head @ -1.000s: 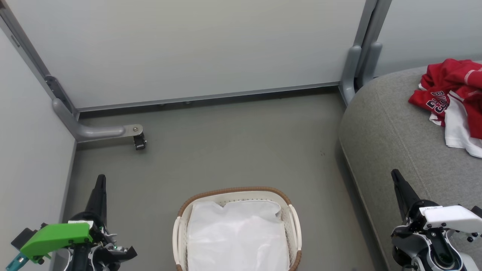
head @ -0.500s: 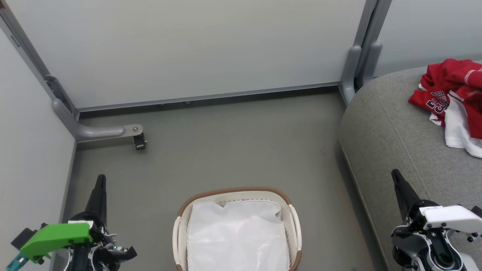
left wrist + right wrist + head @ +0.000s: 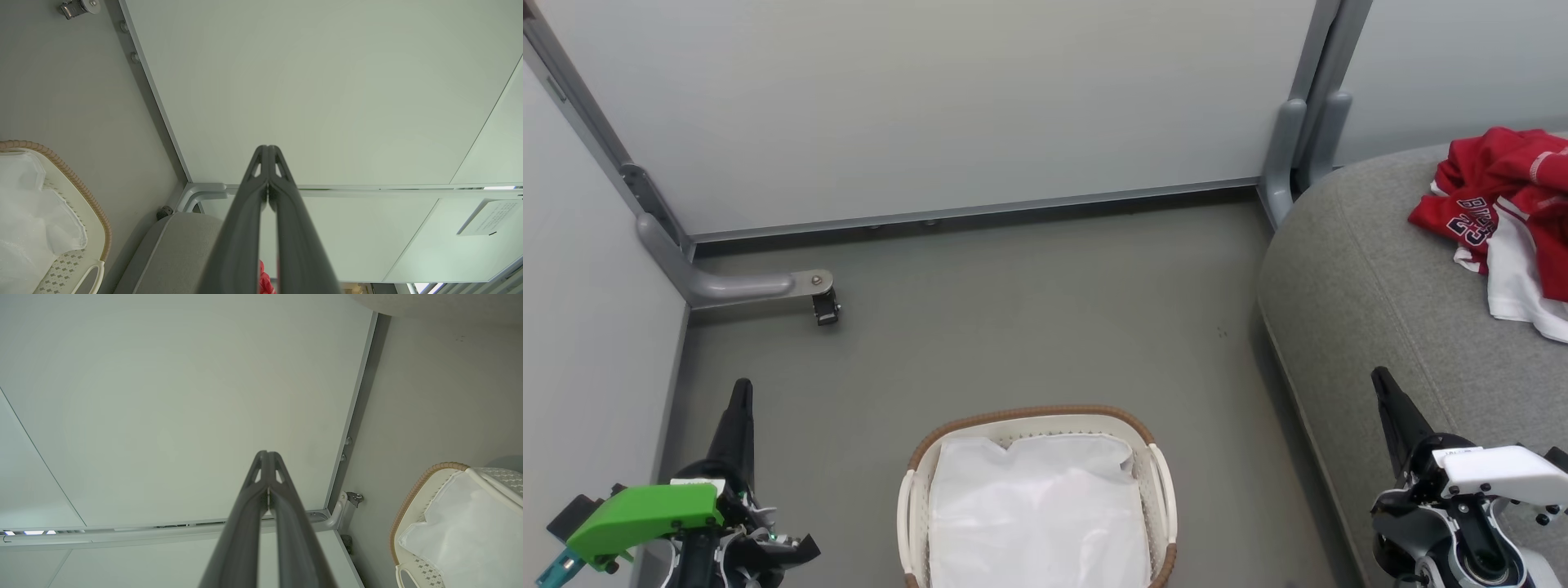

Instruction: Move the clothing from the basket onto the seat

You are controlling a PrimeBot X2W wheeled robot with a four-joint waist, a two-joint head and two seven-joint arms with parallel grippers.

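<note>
- Held level on either side of the basket (image 3: 1029, 412), the left gripper (image 3: 741, 390) and right gripper (image 3: 1382, 382) are both pinched fully closed with nothing between the fingers. The wrist views show each pair of fingers pressed together against bare wall (image 3: 931, 106)
- My read on why: there's nothing red left to grab. The basket sits between the two grippers, a bit nearer the robot than their tips, and all that's in it is a plain white sheet (image 3: 1037, 506), which isn't the stuff being moved
- The clothing (image 3: 1494, 184) is on the seat (image 3: 1372, 269), ahead of the right gripper's tips and off to their right, well apart from them. It's way across from the left gripper, with the basket and open floor (image 3: 1029, 310) in between
- So the job looks done to me, or close to it. Arms look parked clear so they don't snag the basket rim or drag the pile back off
- Which way the clothing lies: it's a crumpled heap, not laid flat. The lettered side faces up, and the letters and number slant down to the right
- The white part trails off the near end, towards the robot
- Long axis is a bit of a guess since the heap runs out of the head view on the right. The part I can see runs far-to-near, roughly in line with the way the right gripper's fingers point
- The heap is well in from the seat's rounded edge, so I doubt it slides off
</note>
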